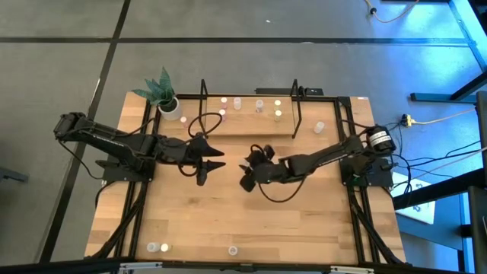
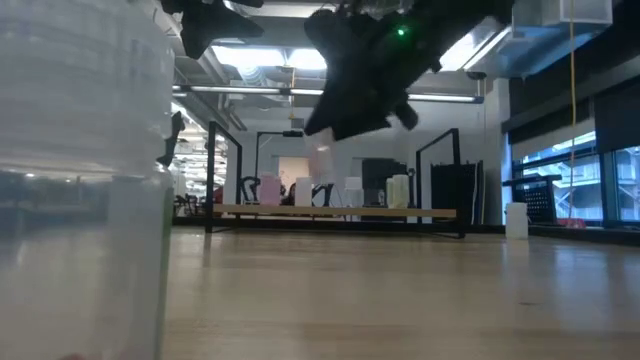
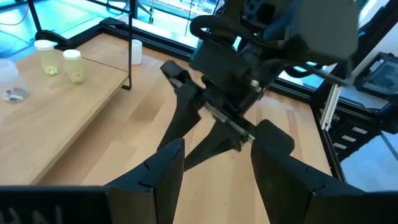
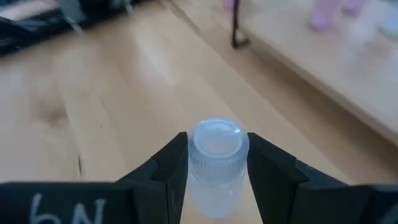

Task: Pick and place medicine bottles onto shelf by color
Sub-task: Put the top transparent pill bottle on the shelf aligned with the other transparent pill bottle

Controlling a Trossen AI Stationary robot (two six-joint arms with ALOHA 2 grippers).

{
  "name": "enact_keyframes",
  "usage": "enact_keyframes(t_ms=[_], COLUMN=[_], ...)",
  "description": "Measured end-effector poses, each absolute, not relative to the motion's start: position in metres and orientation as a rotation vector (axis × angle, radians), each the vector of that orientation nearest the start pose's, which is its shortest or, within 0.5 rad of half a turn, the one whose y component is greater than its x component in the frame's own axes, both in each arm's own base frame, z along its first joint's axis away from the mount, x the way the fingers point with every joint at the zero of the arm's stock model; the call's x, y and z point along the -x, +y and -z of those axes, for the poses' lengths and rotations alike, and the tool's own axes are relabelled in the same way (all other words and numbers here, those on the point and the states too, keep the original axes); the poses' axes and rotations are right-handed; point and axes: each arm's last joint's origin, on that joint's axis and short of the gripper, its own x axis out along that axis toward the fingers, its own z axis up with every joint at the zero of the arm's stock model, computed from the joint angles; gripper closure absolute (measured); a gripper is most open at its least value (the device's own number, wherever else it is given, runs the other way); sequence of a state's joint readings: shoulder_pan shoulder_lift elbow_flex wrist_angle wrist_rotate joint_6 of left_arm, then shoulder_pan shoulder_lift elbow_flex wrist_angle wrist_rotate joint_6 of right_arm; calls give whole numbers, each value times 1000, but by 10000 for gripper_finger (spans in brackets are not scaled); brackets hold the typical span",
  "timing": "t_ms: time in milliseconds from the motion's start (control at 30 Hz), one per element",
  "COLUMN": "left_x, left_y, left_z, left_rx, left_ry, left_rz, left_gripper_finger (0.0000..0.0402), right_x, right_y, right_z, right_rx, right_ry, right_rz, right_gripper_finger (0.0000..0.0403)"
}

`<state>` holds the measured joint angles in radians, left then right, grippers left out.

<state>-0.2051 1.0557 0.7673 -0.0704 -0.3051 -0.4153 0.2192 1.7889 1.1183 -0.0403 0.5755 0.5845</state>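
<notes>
Between your right gripper (image 4: 216, 163)'s two fingers (image 4: 163, 165) sits a medicine bottle (image 4: 215, 163) with a clear whitish cap; both pads press its sides just under the cap, so the grasp is firm at roughly half spread. That bottle is tilted, long axis well off vertical, cap facing the wrist camera, lifted clear of the table (image 1: 251, 221). Your right arm reaches from the table's right edge toward the middle, forearm nearly level, gripper (image 1: 245, 172) over mid-table.

Facing it, your left gripper (image 1: 215, 159) hangs with its fingers (image 3: 160, 168) parted and bare, nothing between them; the gap is moderate. Your left arm stretches in from the left edge, tips pointing at the right gripper, close but apart.

Beyond both sets of fingertips, toward the far edge, lies the shelf (image 1: 247, 122), carrying pink-topped bottles (image 4: 324, 14) and yellow-green bottles (image 3: 61, 61), all upright. A potted plant (image 1: 164, 95) stands at the shelf's left end. Behind the fingers, near the front edge, more bottles (image 1: 158, 247) stand upright
</notes>
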Motion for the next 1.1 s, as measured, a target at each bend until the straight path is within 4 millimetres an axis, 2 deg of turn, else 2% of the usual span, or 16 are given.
enact_keyframes(t_ms=[233, 500, 1100], left_x=[-228, -228, -228], left_y=[-39, -39, -39], left_z=[-288, -288, -288], left_rx=[342, 342, 352], left_ry=[319, 319, 315], left_rz=[-173, -173, -175], left_gripper_finger=[221, 221, 221], right_x=[-355, -333, -331], right_y=[63, 57, 44], right_z=[-166, -137, -129], right_rx=[-199, -118, -89], right_ry=[396, 458, 554], right_rz=[447, 388, 265], right_gripper_finger=[257, 257, 257])
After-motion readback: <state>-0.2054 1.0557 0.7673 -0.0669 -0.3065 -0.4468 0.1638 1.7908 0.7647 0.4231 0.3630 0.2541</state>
